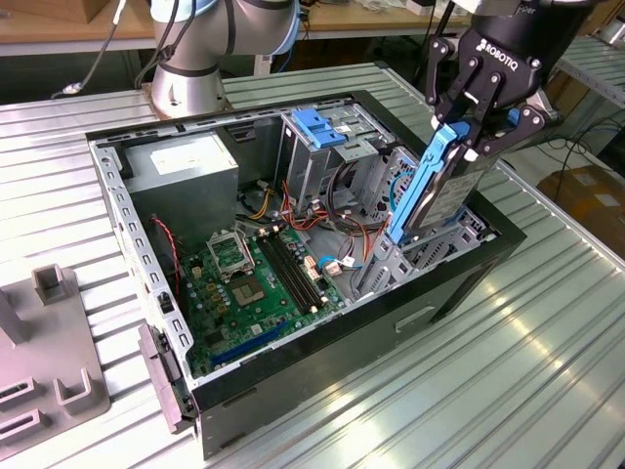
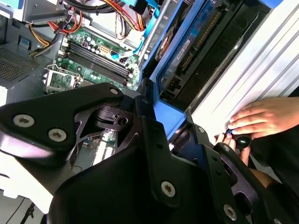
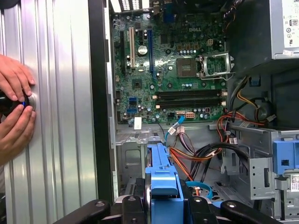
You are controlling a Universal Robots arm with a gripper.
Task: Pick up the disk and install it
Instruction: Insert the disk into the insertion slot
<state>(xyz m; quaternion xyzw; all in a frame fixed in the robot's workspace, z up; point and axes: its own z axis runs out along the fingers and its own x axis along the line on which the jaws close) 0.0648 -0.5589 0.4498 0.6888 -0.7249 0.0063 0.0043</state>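
The disk [image 1: 437, 191], grey metal with blue carrier rails, stands tilted on edge at the open computer case's [image 1: 117, 205] side on the exterior view's right. Its lower end reaches down into the drive bay beside the cables. My gripper [image 1: 459, 135] is opening at its upper end, black fingers letting go of both blue rails. In the first wrist view the blue rail of the disk [image 3: 162, 172] rises between the fingers [image 3: 128, 205]. The second wrist view shows the disk [image 2: 184, 46] beyond my gripper's black body, slanting into the case.
Inside the case are a green motherboard [image 1: 259, 283], a grey power-supply box [image 1: 186, 166], a metal drive cage with a blue handle [image 1: 317, 127] and loose cables. A person's hands [image 3: 14, 107] rest on the ribbed table beside the case. A grey fixture [image 1: 49, 371] lies at the exterior view's left.
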